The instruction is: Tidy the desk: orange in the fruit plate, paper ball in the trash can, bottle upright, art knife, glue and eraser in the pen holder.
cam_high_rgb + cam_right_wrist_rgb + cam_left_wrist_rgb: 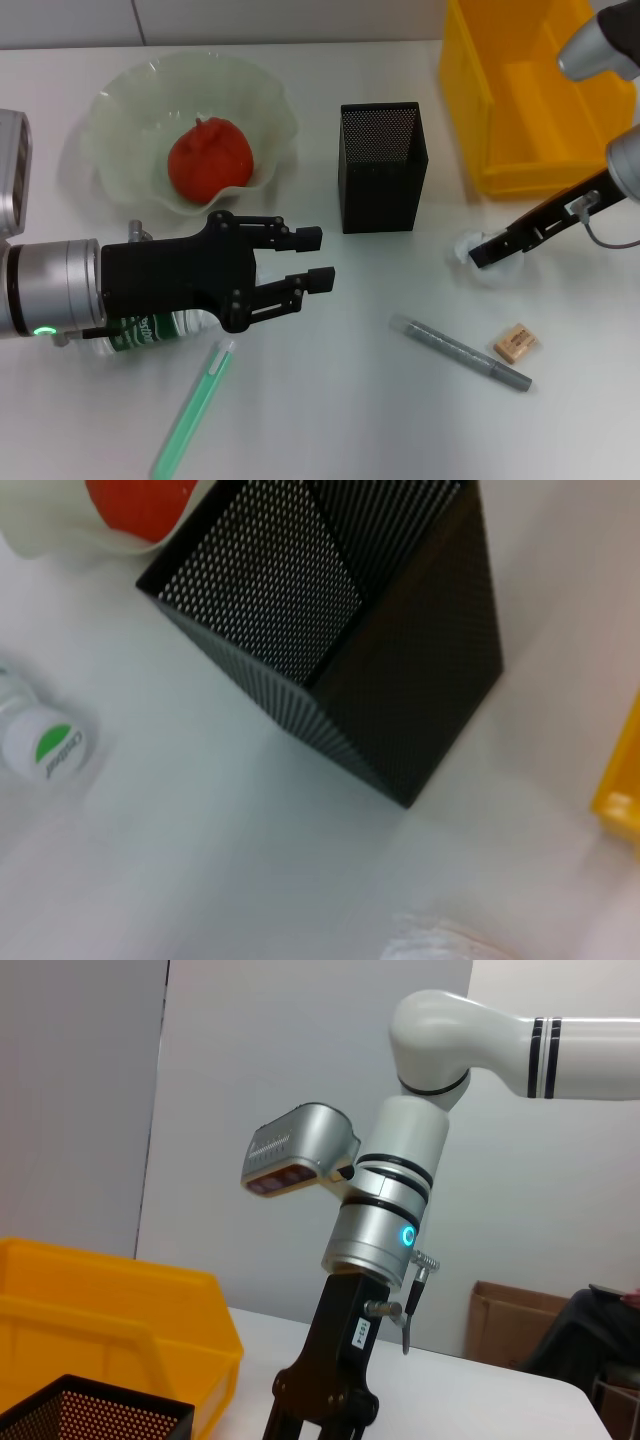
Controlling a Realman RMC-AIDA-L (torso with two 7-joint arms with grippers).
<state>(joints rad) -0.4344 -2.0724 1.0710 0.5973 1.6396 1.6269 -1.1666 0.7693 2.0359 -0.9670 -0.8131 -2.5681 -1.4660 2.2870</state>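
The orange (208,157) lies in the pale-green fruit plate (115,110) at the back left. My left gripper (312,258) hovers open in front of the plate, nothing between its fingers. Under its wrist the bottle (150,330) lies on its side, mostly hidden; its cap (45,745) shows in the right wrist view. My right gripper (480,254) reaches down onto the white paper ball (466,246), which lies between the black mesh pen holder (380,170) and the yellow trash can (520,90). On the near table lie the green glue stick (195,405), the grey art knife (465,355) and the tan eraser (516,343).
The trash can (110,1320) stands at the back right, close behind my right arm (385,1220). The pen holder (330,630) stands upright mid-table. In the right wrist view the paper ball (430,945) shows just in front of the holder.
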